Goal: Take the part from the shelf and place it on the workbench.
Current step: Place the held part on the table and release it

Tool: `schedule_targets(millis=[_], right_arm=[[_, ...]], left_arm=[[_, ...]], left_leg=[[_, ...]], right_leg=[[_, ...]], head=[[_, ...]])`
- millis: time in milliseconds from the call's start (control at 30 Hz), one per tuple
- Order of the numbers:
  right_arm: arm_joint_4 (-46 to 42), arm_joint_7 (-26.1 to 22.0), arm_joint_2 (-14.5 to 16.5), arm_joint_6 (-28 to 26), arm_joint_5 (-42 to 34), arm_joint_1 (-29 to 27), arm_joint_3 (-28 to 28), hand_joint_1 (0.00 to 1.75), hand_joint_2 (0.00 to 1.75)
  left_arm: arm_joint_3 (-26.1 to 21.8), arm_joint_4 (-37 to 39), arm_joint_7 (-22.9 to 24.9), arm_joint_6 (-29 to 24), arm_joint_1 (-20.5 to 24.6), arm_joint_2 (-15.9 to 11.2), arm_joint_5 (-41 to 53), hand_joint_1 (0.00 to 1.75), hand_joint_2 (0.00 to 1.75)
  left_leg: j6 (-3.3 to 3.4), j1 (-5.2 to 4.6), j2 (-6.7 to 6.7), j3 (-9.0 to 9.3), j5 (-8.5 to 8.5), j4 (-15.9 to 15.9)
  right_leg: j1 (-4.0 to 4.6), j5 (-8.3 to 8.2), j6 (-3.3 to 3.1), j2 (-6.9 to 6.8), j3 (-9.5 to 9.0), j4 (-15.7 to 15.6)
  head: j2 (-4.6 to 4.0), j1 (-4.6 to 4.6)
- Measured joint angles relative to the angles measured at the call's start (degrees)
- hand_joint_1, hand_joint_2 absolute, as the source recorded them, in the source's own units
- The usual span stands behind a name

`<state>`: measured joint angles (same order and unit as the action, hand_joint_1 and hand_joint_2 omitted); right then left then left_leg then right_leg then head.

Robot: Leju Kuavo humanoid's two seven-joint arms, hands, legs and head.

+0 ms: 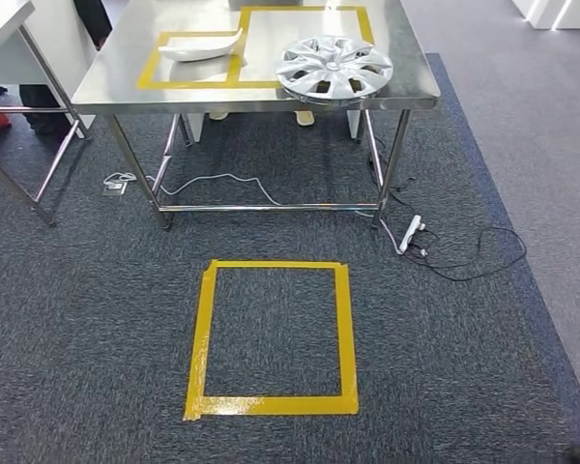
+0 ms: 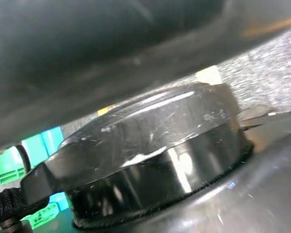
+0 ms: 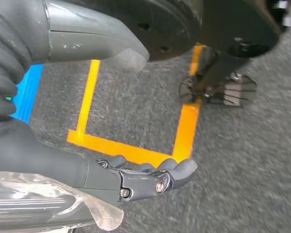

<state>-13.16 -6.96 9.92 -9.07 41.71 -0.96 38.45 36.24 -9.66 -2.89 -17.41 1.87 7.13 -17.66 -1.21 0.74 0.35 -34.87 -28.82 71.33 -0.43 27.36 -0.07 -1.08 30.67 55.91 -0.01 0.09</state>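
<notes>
One robot hand [image 3: 137, 177], the right, hangs over carpet, fingers extended together, holding nothing.

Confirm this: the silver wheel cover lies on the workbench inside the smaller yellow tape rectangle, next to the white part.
Not quite. In the head view the silver wheel cover lies on the workbench at the larger tape rectangle; the white part lies across the smaller rectangle.
</notes>
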Motion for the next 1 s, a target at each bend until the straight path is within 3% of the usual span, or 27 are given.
schedule_targets(millis=[67, 133, 200, 233, 300, 367, 400, 433, 467, 500, 567, 633, 733, 767, 867, 933, 967, 1000], right_arm=[[0.00, -0.05, -0.03, 0.02, 0.10, 0.00, 0.01, 0.00, 1.75], [0.00, -0.15, -0.07, 0.03, 0.22, 0.06, 0.02, 0.00, 1.75], [0.03, -0.27, -0.07, 0.01, 0.32, 0.09, 0.02, 0.00, 1.75], [0.06, -0.28, -0.07, -0.16, 0.34, 0.05, 0.02, 0.00, 1.75], [0.13, -0.17, -0.05, -0.67, 0.35, -0.08, 0.03, 0.00, 1.75], [0.16, 0.08, 0.06, -1.30, 0.36, -0.05, 0.04, 0.00, 1.75], [0.17, 0.17, 0.13, -1.51, 0.38, -0.01, 0.05, 0.00, 1.31], [0.19, 0.24, 0.20, -1.58, 0.40, 0.01, 0.06, 0.00, 0.87], [0.20, 0.22, 0.21, -1.42, 0.43, -0.01, 0.08, 0.00, 0.44], [0.21, 0.15, 0.20, -1.07, 0.44, -0.04, 0.10, 0.00, 0.00], [0.22, -0.07, 0.08, -0.30, 0.45, 0.00, 0.20, 0.00, 0.00], [0.24, -0.22, -0.02, 0.15, 0.44, 0.15, 0.33, 0.00, 0.00], [0.35, -0.25, -0.01, 0.69, 0.47, 0.01, 0.48, 0.00, 0.00], [0.39, -0.20, 0.04, 0.73, 0.51, -0.04, 0.52, 0.00, 0.00], [0.57, -0.08, 0.21, 0.80, 0.80, -0.06, 0.67, 0.00, 0.00], [0.74, -0.18, 0.24, 1.24, 1.19, -0.08, 0.70, 0.00, 0.00], [0.80, -0.25, 0.23, 1.49, 1.34, -0.09, 0.70, 0.00, 0.00], [0.84, -0.31, 0.21, 1.70, 1.47, -0.09, 0.70, 0.00, 0.00]], left_arm=[[-0.09, -0.01, -0.03, -0.01, 0.12, 0.03, 0.00, 0.00, 0.00], [-0.11, -0.02, -0.05, -0.01, 0.28, 0.05, 0.02, 0.00, 0.00], [-0.13, -0.01, -0.06, -0.07, 0.27, 0.05, 0.07, 0.00, 0.00], [-0.14, -0.01, -0.02, -0.14, 0.21, 0.04, 0.09, 0.00, 0.00], [-0.15, 0.00, 0.05, -0.34, 0.10, 0.03, 0.10, 0.00, 0.00], [-0.15, 0.00, 0.09, -0.49, 0.09, 0.02, 0.11, 0.00, 0.00], [-0.15, 0.00, 0.10, -0.53, 0.08, 0.02, 0.11, 0.00, 0.00], [-0.15, 0.00, 0.12, -0.56, 0.07, 0.02, 0.13, 0.00, 0.00], [-0.15, 0.00, 0.16, -0.60, 0.06, 0.02, 0.16, 0.00, 0.00], [-0.15, 0.00, 0.23, -0.61, 0.05, 0.02, 0.21, 0.00, 0.00], [-0.15, -0.01, 0.38, -0.62, 0.08, 0.07, 0.29, 0.00, 0.00], [-0.15, -0.02, 0.56, -0.62, 0.13, 0.11, 0.34, 0.00, 0.00], [-0.15, -0.02, 0.68, -0.70, 0.15, 0.06, 0.35, 0.00, 0.00], [-0.15, -0.02, 0.68, -0.77, 0.13, 0.03, 0.35, 0.00, 0.00], [-0.15, -0.01, 0.68, -0.88, 0.05, -0.09, 0.36, 0.00, 0.00], [-0.15, 0.00, 0.68, -0.87, -0.02, -0.16, 0.40, 0.00, 0.00], [-0.15, 0.00, 0.68, -0.86, -0.05, -0.19, 0.44, 0.00, 0.00], [-0.15, -0.01, 0.68, -0.86, -0.08, -0.20, 0.48, 0.00, 0.00]], left_leg=[[0.11, 0.13, -0.30, 5.85, -0.46, -7.76], [0.81, -0.10, -0.61, 8.84, -2.70, -13.28], [2.08, -0.32, -0.55, 8.29, -2.71, -14.40], [2.76, -0.36, -0.43, 7.75, -2.23, -14.56], [3.77, -0.40, -0.21, 6.45, -0.85, -14.83], [4.14, -0.68, -0.12, 4.75, 0.52, -14.79], [4.19, -0.85, -0.05, 3.92, 1.16, -14.75], [4.20, -1.01, 0.01, 3.11, 1.79, -14.70], [4.18, -1.15, 0.06, 2.44, 2.35, -14.66], [4.10, -1.25, 0.07, 1.91, 2.85, -14.64], [3.76, -1.48, 0.07, 1.27, 3.69, -14.51], [3.19, -1.67, 0.15, 0.93, 4.44, -14.32], [2.38, -1.73, 0.22, 0.76, 5.29, -14.86], [2.76, -1.78, 0.20, 0.77, 4.78, -15.20], [4.78, -1.86, 0.13, 0.55, 2.72, -15.58], [5.48, -1.79, 0.09, 0.51, 4.19, -15.77], [5.37, -1.70, 0.07, 0.50, 5.48, -15.95], [4.67, -1.54, 0.05, 0.49, 6.61, -16.17]], right_leg=[[0.00, -0.86, 0.61, 0.05, 1.95, 1.19], [0.03, -1.76, 1.35, 0.05, 3.14, 1.80], [-0.16, -2.55, 2.15, 0.07, 3.90, 1.85], [-0.29, -1.96, 2.45, 0.17, 4.41, 2.21], [-0.44, 2.21, 2.82, 0.51, 5.92, 5.67], [-0.42, 7.57, 3.00, 0.79, 7.78, 12.69], [-0.40, 8.57, 3.03, 0.85, 8.24, 15.74], [-0.38, 8.19, 2.99, 0.87, 8.01, 17.50], [-0.35, 6.72, 2.86, 0.87, 6.68, 17.08], [-0.28, 5.04, 2.63, 0.87, 4.30, 14.63], [-0.04, 3.77, 1.98, 0.84, -2.45, 5.90], [0.20, 4.83, 1.41, 0.85, -6.33, -0.53], [0.28, 4.74, 0.82, 0.90, -6.32, -2.46], [0.23, 4.32, 0.82, 0.87, -6.20, -2.78], [0.19, 3.56, 0.71, 0.77, -5.76, -3.02], [0.39, 3.36, 0.47, 0.71, -5.66, -2.93], [0.53, 3.31, 0.34, 0.70, -5.60, -2.83], [0.66, 3.30, 0.26, 0.69, -5.50, -2.69]], head=[[0.01, -0.06], [0.01, -0.13], [0.00, -0.16], [0.00, -0.12], [0.00, 0.11], [0.01, 0.49], [0.00, 0.59], [0.00, 0.62], [0.01, 0.61], [0.01, 0.61], [0.01, 0.65], [0.01, 0.68], [0.01, 0.68], [0.01, 0.56], [0.01, 0.16], [0.00, 0.06], [0.00, 0.03], [0.00, 0.01]])
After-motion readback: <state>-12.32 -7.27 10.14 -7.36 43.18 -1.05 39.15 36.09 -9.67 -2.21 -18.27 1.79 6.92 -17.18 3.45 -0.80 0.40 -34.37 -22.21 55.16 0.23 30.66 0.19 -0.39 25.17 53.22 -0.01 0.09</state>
